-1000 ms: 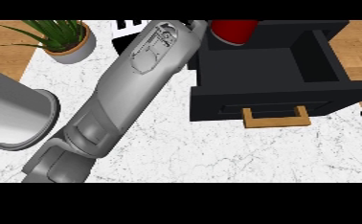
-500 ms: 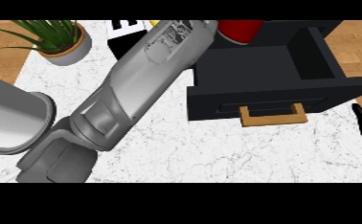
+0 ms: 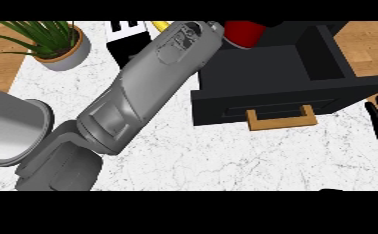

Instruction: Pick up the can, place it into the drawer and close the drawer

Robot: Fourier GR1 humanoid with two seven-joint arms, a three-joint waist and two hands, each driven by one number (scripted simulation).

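We are looking down at a white marble counter (image 3: 221,163). Our left arm (image 3: 148,88) is stretching from the lower left of the frame up to the top middle. It is big and grey and it is covering a lot of the counter. The left hand at its end is hiding behind the arm, so we cannot tell if it is open, closed or holding something.

The red can (image 3: 244,33) is showing at the top middle, just beside the end of the arm. It is sitting right at the upper left corner of the black drawer (image 3: 273,78). We cannot tell if the can is inside the drawer or up above it.

The drawer is standing open, right of the middle. Its brown handle (image 3: 280,119) is pointing toward the bottom of the frame.

A small black bit of our right hand (image 3: 373,110) is peeking in at the right edge. We cannot tell how its fingers are sitting.

A green plant in a grey pot (image 3: 55,45) is standing in the upper left. A shiny grey round thing (image 3: 18,133) is sitting at the left edge.
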